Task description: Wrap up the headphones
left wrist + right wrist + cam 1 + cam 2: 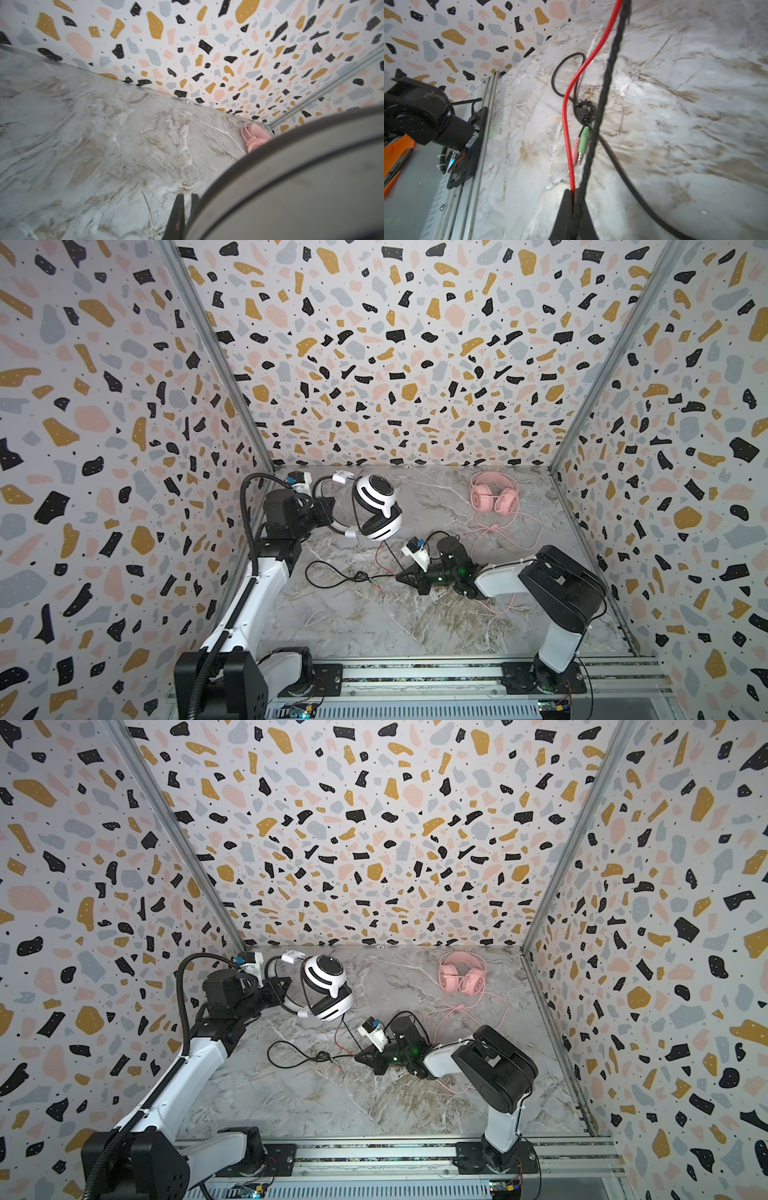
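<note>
Both top views: white headphones [376, 506] at the left rear of the surface [374, 626], each arm gripping a part of them.

The left pincer [330, 508] is clenched on their headband [338, 529], with the cups just right of it. From the lower cup the black cable [601, 104] and a red wire [565, 116] run down to the right pincer [574, 199], which is clamped on both, low over the middle of the surface. Beyond it the cable's slack lies looped on the marble, ending in pink and green plugs [582, 143]. The pink headphones [494, 497] lie at the right rear, well apart, their pink cable [513, 531] trailing toward the right arm.
</note>
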Motion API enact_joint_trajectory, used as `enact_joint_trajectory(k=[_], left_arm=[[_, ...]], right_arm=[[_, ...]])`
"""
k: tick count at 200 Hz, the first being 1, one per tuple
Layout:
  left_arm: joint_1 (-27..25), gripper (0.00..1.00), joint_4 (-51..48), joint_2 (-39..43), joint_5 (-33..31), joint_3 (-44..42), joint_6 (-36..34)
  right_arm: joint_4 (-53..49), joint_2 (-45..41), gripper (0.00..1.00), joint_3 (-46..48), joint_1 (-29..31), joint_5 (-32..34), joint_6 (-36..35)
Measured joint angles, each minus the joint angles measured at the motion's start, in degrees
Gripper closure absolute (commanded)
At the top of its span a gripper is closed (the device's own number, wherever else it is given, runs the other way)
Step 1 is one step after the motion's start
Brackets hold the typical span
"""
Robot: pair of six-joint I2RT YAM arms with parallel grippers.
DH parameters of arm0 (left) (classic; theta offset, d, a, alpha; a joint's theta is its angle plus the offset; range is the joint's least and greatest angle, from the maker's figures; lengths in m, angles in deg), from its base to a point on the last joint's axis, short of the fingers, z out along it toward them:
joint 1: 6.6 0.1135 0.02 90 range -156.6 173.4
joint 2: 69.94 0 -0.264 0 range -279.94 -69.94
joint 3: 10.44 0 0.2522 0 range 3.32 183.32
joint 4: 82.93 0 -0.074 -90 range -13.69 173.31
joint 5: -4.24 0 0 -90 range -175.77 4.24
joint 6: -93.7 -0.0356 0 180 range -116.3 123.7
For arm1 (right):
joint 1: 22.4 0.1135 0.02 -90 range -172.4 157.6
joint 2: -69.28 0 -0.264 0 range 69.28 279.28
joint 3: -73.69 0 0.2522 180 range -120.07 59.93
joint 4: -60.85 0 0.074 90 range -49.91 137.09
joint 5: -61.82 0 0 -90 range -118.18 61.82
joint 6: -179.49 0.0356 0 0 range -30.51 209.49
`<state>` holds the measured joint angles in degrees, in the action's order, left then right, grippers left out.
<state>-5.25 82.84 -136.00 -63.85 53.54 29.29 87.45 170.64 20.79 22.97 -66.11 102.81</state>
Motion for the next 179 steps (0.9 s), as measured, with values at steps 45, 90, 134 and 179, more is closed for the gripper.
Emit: enact_joint_trajectory(k=[45,90,134,179], left_arm=[[3.28,1.00,0.33,3.08,-7.91,-2.86,4.50],[4.33,1.00,-0.09,3.34,-14.14,-3.80,6.19],[4.33,1.00,-0.33,1.95,-20.17,-3.78,12.22],[3.89,1.00,-4.35,-11.02,-23.26,6.45,16.04]], right_arm=[[0.11,-4.87,1.00,4.74,3.82,0.13,0.76],[-1.44,-9.90,1.00,8.66,8.96,4.46,-0.04],[-3.72,-13.38,1.00,8.22,11.45,8.66,-2.10],[-6.51,-17.53,1.00,4.92,11.65,12.50,-5.33]])
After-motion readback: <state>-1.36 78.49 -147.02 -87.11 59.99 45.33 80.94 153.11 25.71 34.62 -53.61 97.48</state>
